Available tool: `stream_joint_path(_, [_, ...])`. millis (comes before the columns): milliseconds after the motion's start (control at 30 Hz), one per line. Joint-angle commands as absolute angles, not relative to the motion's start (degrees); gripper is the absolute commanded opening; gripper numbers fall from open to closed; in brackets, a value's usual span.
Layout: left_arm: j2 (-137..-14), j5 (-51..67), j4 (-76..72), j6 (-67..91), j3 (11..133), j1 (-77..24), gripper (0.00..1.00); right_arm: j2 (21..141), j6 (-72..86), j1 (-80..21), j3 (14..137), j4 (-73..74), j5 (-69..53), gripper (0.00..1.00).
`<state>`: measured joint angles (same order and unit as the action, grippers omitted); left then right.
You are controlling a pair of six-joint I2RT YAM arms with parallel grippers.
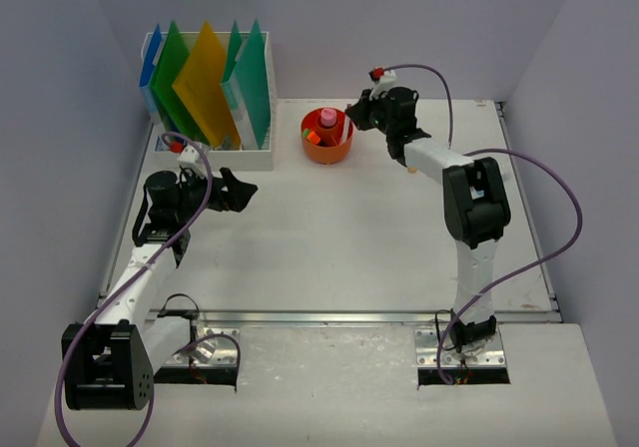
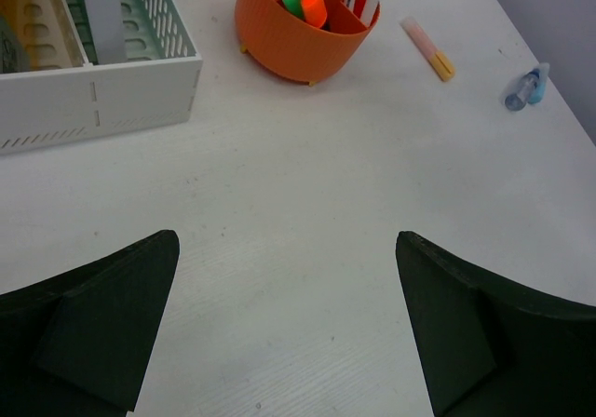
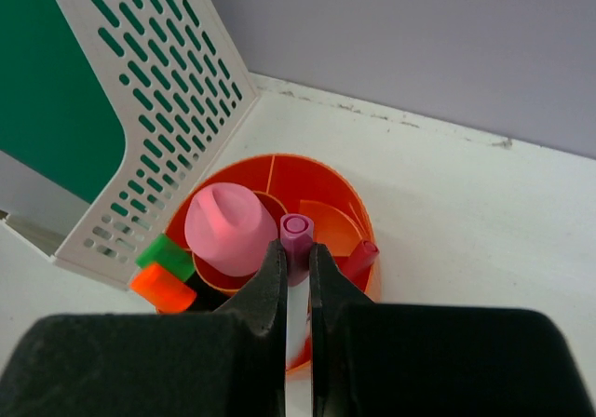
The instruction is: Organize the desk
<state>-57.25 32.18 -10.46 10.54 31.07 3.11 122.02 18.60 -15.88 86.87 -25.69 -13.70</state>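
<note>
The white desk (image 1: 329, 247) holds an orange round pen holder (image 1: 327, 138) at the back middle, also seen in the left wrist view (image 2: 298, 40) and the right wrist view (image 3: 331, 194). My right gripper (image 3: 296, 261) is shut on a white pen with a purple cap (image 3: 297, 235), held upright over the holder's rim. The holder contains a pink-capped item (image 3: 228, 226), a green marker (image 3: 166, 254), an orange marker (image 3: 160, 289) and a red pen (image 3: 361, 257). My left gripper (image 2: 284, 277) is open and empty, well above bare desk at the left (image 1: 235, 190).
A white slotted file rack (image 1: 210, 153) with blue, green and yellow folders stands at the back left. A pink and yellow highlighter (image 2: 428, 49) and a small blue item (image 2: 524, 88) lie on the desk right of the holder. Lavender walls enclose the desk.
</note>
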Motion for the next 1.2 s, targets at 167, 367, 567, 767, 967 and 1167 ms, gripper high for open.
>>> stream_joint_path(167, [-56.87,32.17,-13.10,9.40,31.29,3.43,1.00,118.05,24.56,-16.34,80.70,-24.98,-15.03,0.00])
stream_joint_path(367, [-56.79,32.22,-12.79,9.10,31.64,3.43,1.00,117.30,27.49,-18.07,79.93,-22.68,-16.82,0.00])
stream_joint_path(567, [-56.44,32.24,-12.46,8.81,31.39,3.43,1.00,115.91,29.59,-19.57,80.00,-18.72,-17.75,0.47])
stream_joint_path(767, [-56.78,32.74,-13.20,9.12,30.96,3.43,1.00,112.73,30.21,-20.30,79.10,-16.18,-17.80,0.67])
stream_joint_path(967, [-56.95,33.09,-13.10,9.40,31.07,3.43,1.00,109.29,27.99,-20.22,79.06,-15.42,-18.46,0.68])
stream_joint_path(1167, [-56.95,33.49,-11.52,7.91,31.82,3.43,1.00,106.53,21.64,-19.08,79.89,-11.97,-15.92,0.68])
